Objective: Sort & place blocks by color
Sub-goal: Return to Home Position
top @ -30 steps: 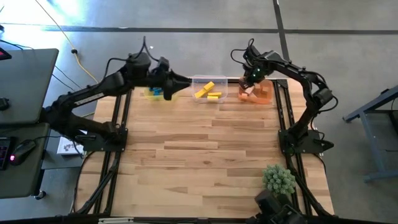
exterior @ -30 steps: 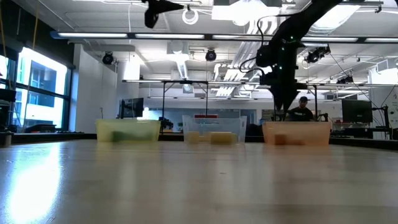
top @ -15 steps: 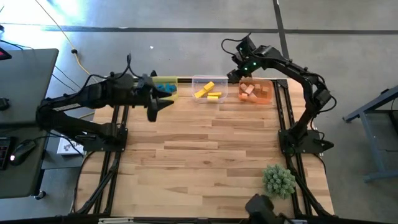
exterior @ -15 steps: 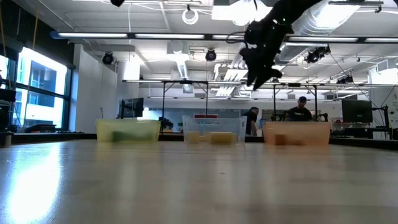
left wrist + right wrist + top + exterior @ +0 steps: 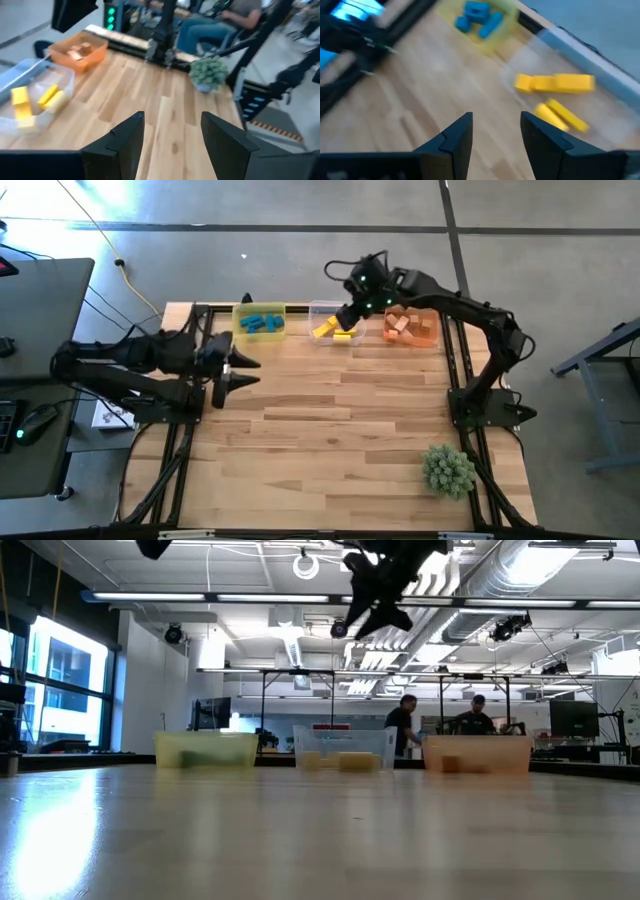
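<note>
Three bins stand in a row along the table's far edge. The yellow bin (image 5: 260, 322) holds blue blocks (image 5: 480, 17), the clear bin (image 5: 335, 328) holds yellow blocks (image 5: 555, 82), and the orange bin (image 5: 410, 327) holds plain wood blocks (image 5: 77, 50). My left gripper (image 5: 248, 372) hovers open over the table's left side, nearer than the yellow bin, with nothing between its fingers (image 5: 172, 145). My right gripper (image 5: 344, 316) hangs high above the clear bin, slanting down, and is open and empty (image 5: 495, 137).
A spiky green plant ball (image 5: 448, 468) sits near the table's near right corner. The middle of the wooden table (image 5: 330, 420) carries no blocks. Black frame rails run along the left and right edges. People stand in the room behind the bins (image 5: 405, 725).
My left gripper has drawn back from over the yellow bin toward the table's left and near side, rolling a little. My right gripper has risen from the orange bin and swung left to above the clear bin. Neither has changed its opening.
</note>
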`<state>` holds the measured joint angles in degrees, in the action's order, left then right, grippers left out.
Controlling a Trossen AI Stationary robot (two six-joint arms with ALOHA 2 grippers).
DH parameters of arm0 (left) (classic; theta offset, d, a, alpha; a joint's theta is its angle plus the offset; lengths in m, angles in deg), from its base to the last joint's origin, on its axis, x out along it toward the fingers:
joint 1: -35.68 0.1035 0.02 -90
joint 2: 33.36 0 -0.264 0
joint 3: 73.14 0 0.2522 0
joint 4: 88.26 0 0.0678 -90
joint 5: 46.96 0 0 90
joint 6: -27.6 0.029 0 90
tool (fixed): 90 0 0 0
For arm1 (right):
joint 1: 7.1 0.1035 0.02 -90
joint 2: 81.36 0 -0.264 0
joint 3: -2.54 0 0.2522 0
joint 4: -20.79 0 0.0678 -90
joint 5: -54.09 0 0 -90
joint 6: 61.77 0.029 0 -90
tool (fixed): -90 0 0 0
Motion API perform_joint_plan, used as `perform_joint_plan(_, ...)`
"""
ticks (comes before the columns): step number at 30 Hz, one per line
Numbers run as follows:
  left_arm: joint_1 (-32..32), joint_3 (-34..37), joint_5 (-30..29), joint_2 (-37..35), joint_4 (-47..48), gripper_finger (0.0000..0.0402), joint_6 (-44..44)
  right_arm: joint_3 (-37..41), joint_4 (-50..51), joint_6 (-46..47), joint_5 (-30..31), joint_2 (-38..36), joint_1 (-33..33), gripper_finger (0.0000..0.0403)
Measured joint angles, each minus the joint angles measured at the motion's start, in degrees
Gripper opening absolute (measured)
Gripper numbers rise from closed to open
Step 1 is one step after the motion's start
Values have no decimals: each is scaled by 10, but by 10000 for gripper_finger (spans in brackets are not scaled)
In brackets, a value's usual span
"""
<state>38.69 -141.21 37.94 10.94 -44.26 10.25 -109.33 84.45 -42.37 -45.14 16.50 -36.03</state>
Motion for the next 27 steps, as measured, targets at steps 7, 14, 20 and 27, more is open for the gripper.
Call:
perform_joint_plan(7,-24,150,19,-112,-118,186,26,-1,-92,33,-2,0,80,154)
perform_joint_plan(14,-28,263,54,-213,-162,186,31,-1,-120,104,-4,0,127,154)
perform_joint_plan(20,-28,334,70,-289,-184,186,30,-1,-118,123,11,0,158,154)
perform_joint_plan(27,-28,419,70,-368,-221,186,27,-1,-118,167,31,0,177,154)
